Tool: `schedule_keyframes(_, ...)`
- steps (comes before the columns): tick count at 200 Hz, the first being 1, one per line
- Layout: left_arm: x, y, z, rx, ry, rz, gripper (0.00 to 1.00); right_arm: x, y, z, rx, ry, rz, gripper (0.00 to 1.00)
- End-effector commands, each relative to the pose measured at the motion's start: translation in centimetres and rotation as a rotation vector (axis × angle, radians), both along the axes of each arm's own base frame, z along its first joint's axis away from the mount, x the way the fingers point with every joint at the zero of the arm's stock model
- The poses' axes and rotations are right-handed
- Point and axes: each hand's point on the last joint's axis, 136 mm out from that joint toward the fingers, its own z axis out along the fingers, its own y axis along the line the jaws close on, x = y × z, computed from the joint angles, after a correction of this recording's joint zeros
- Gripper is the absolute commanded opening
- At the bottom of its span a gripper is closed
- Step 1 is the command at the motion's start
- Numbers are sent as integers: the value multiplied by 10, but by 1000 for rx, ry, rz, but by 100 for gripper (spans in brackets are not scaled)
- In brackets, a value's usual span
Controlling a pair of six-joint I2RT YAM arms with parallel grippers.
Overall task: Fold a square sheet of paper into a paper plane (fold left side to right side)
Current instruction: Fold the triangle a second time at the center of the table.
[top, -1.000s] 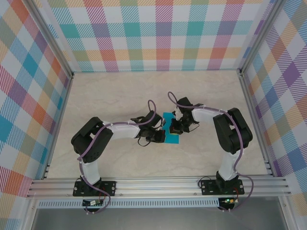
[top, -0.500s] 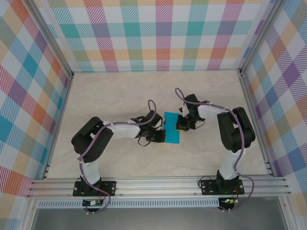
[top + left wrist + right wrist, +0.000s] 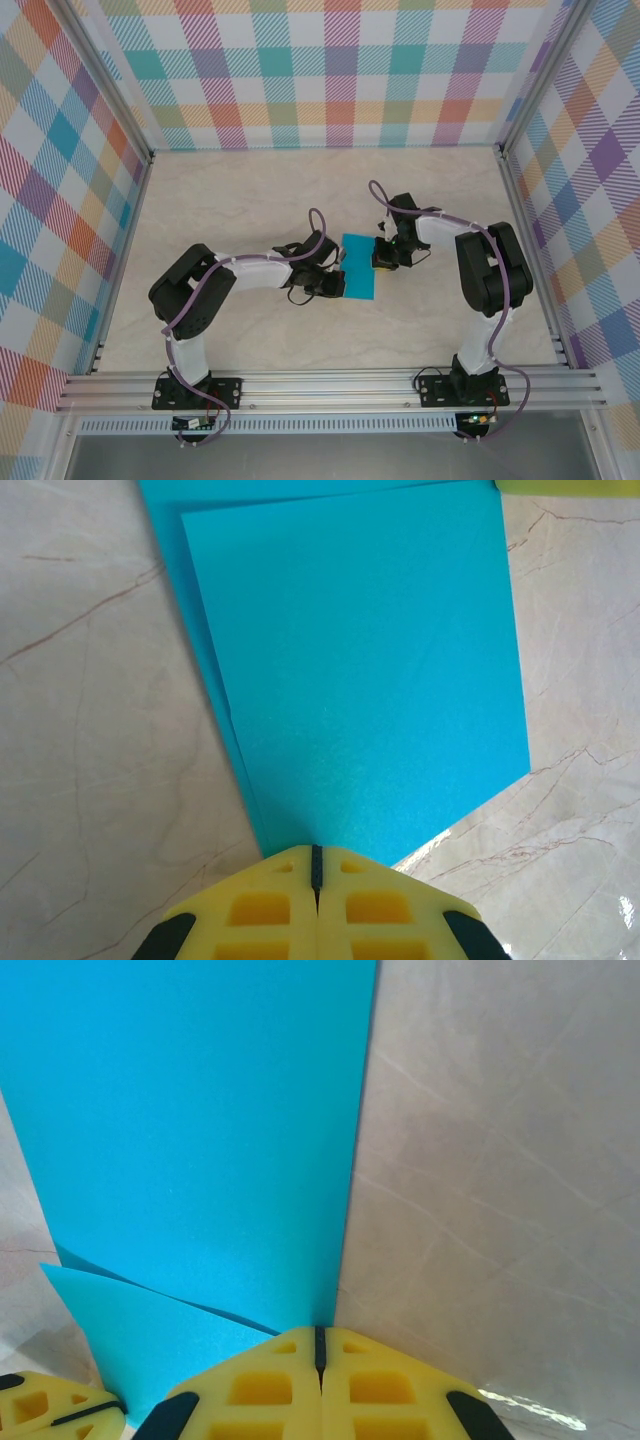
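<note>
Left gripper [image 3: 338, 284], yellow fingers pressed together, rests its tip on the lower-left corner of the folded teal sheet of paper [image 3: 358, 266], as the right gripper [image 3: 380, 262], also closed, touches the sheet's right edge, mid-way across the marble-patterned table [image 3: 240, 200] between plaid walls [image 3: 340, 70]

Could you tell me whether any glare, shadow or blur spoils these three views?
Top external: even light, soft shadows, nothing blown out. Left wrist: the teal paper is sharp edge to edge, with a small glare patch on the table at lower right. Right wrist: also sharp, with a thin bright streak on the marble at lower right.
</note>
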Motion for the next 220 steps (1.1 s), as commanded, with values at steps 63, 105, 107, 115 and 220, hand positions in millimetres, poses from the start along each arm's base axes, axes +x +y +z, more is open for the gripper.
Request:
schedule_keyframes(63, -43, 41, -28, 125, 120, -24, 1, -3, -9, -21, -39, 43, -1, 1)
schedule_keyframes(105, -43, 40, -26, 122, 110, -21, 1, 0, -9, -8, -33, 8, -7, 1)
schedule_keyframes(107, -42, 40, -26, 122, 110, -20, 0, 1, -9, -6, -35, 1, -8, 1)
schedule_keyframes(115, -41, 39, -26, 121, 108, -17, 0, 2, -10, 4, -33, -25, -15, 1)
schedule_keyframes(220, -36, 34, -21, 118, 94, -16, 1, -35, 64, 22, 217, 19, 56, 2)
